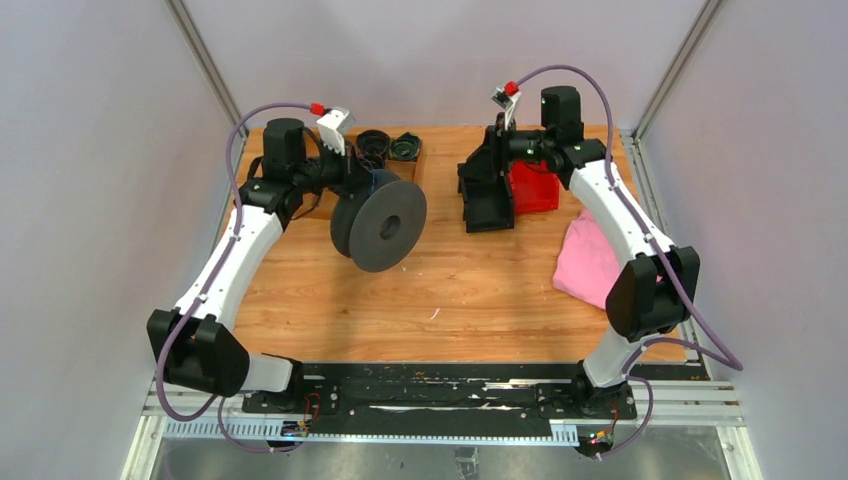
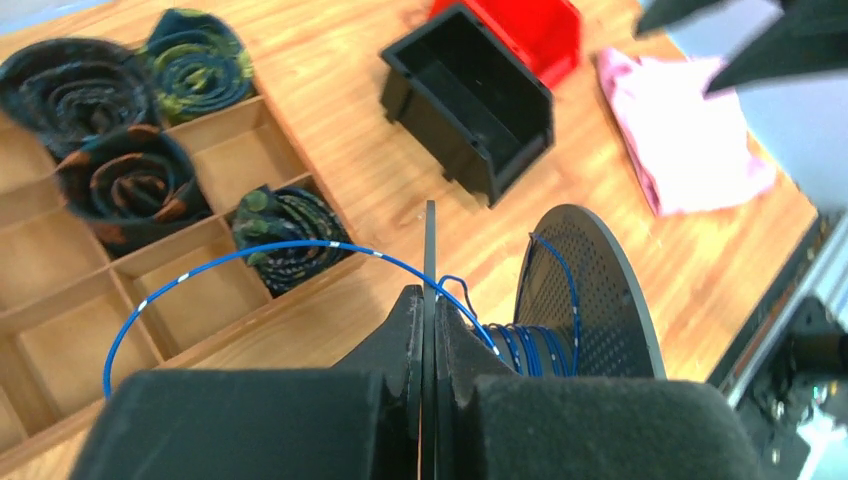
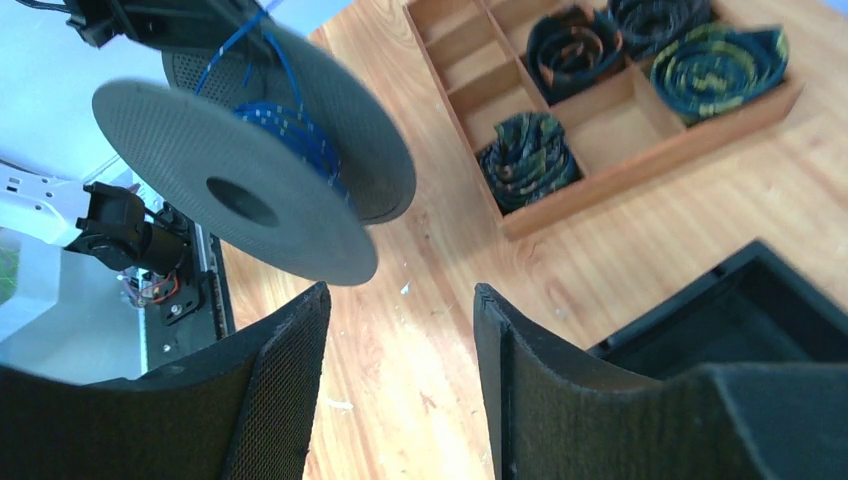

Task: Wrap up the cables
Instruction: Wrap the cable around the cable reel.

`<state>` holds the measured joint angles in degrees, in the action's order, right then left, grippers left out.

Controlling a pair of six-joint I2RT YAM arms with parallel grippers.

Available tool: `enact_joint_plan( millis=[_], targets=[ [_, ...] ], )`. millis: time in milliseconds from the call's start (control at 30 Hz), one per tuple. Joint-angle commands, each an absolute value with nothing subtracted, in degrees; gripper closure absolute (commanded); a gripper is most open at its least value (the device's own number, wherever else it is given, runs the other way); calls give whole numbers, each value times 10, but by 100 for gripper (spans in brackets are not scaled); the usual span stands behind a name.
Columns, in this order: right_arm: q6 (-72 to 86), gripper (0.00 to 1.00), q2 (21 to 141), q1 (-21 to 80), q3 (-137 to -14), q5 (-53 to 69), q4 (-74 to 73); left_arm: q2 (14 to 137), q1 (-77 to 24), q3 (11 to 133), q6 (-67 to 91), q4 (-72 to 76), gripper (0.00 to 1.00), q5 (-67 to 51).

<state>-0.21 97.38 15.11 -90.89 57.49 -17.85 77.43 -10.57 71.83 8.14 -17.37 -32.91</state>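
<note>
A big grey spool (image 1: 388,225) hangs above the table left of centre, held up by my left gripper (image 1: 355,185). In the left wrist view the gripper (image 2: 430,295) is shut on the thin edge of the spool's near flange. The far flange (image 2: 590,300) stands to its right. The thin blue cable (image 2: 260,250) is partly wound on the hub, and a loose loop arcs out to the left over the tray. My right gripper (image 1: 497,150) is open and empty at the back, over the black bin. In its own view (image 3: 400,290) it faces the spool (image 3: 240,200) and the wound cable (image 3: 290,125).
A wooden divider tray (image 1: 390,145) with rolled dark bundles (image 2: 130,180) sits at the back left. A black bin (image 1: 487,195) and a red bin (image 1: 535,185) stand at the back right. A pink cloth (image 1: 590,260) lies on the right.
</note>
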Motion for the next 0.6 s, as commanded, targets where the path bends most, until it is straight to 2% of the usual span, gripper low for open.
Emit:
enact_joint_plan(
  millis=[0, 200, 567],
  targets=[
    [-33, 45, 975, 180, -957, 578, -204, 771, -120, 778, -105, -325, 100, -434],
    [67, 42, 999, 225, -975, 549, -132, 741, -137, 771, -196, -379, 100, -473],
    [211, 38, 1100, 303, -1055, 555, -108, 723, -168, 729, -315, -405, 100, -507]
  ],
)
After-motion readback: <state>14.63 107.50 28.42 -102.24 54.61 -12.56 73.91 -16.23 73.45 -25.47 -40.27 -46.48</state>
